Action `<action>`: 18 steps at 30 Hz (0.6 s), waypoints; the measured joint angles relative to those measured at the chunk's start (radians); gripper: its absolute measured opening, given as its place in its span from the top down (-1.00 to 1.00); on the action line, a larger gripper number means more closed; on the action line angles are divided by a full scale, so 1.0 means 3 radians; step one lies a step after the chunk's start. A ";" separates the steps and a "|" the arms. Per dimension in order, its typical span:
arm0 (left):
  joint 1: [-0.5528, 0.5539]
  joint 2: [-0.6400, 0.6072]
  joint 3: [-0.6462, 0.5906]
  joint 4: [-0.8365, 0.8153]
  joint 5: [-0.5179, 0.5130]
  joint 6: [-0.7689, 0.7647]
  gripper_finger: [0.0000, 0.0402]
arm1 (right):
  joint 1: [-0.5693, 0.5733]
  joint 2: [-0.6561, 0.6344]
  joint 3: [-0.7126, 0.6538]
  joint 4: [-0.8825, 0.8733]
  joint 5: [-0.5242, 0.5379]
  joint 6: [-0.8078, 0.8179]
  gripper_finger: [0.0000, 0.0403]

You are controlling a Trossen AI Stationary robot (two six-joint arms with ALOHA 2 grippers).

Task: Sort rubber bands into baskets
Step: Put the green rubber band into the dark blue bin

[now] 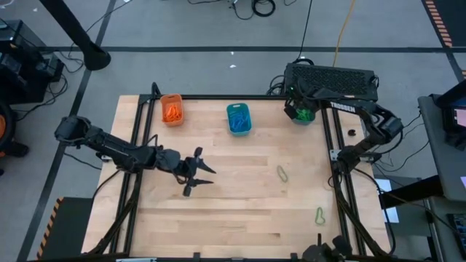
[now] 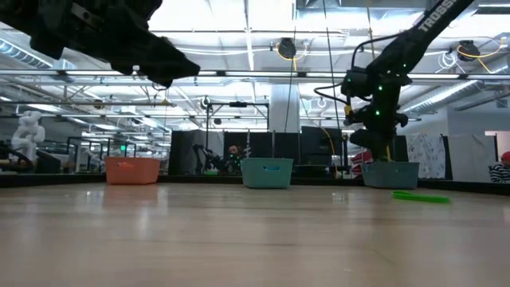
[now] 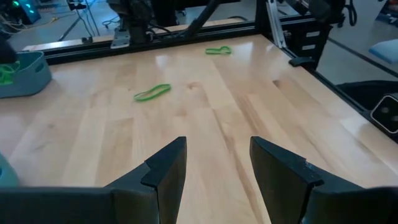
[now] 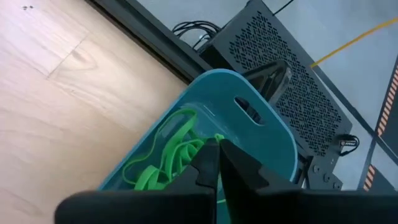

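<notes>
While the right end effector (image 4: 216,163) hangs over the far-right teal basket (image 4: 273,134), its fingers are pressed together with a green band seemingly nipped at the tips, though I cannot tell for sure that it is gripped. That basket sits at the bench's back right corner, just in front of a big black box (image 1: 331,80), and holds a heap of green rubber bands (image 4: 163,158) directly under the fingertips.

Left end effector (image 1: 198,172) hovers above the bench (image 1: 240,211) left of centre, fingers about half open, nothing between them. Two loose green bands lie on the bare wood well apart from it: one (image 1: 282,173) toward the right-middle, another (image 1: 319,215) nearer the front right edge. Left wrist view shows both ahead of the open fingers (image 3: 166,171), the nearer one (image 3: 152,93) and the farther one (image 3: 218,50), neither touched.

Along the back edge, an orange basket (image 1: 172,109) with orange bands sits at left, a middle teal basket (image 1: 239,118) with blue bands sits centre, both well away from either end effector. Low view shows the three baskets in a row at the far edge and one green band (image 2: 421,197) flat on the wood at right.
</notes>
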 joint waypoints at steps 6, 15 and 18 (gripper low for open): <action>0.0190 -0.0001 0.0000 -0.0012 0.0091 0.0015 0.08 | -0.0068 0.0001 0.0001 -0.0015 -0.0009 0.0003 0.82; 0.0314 -0.0001 0.0000 -0.0163 0.0169 0.0005 0.08 | -0.0149 0.0003 0.0017 -0.0102 -0.0011 0.0025 0.45; 0.0313 -0.0001 0.0000 -0.0166 0.0174 0.0004 0.08 | -0.0149 0.0003 0.0117 -0.0289 -0.0012 0.0105 0.36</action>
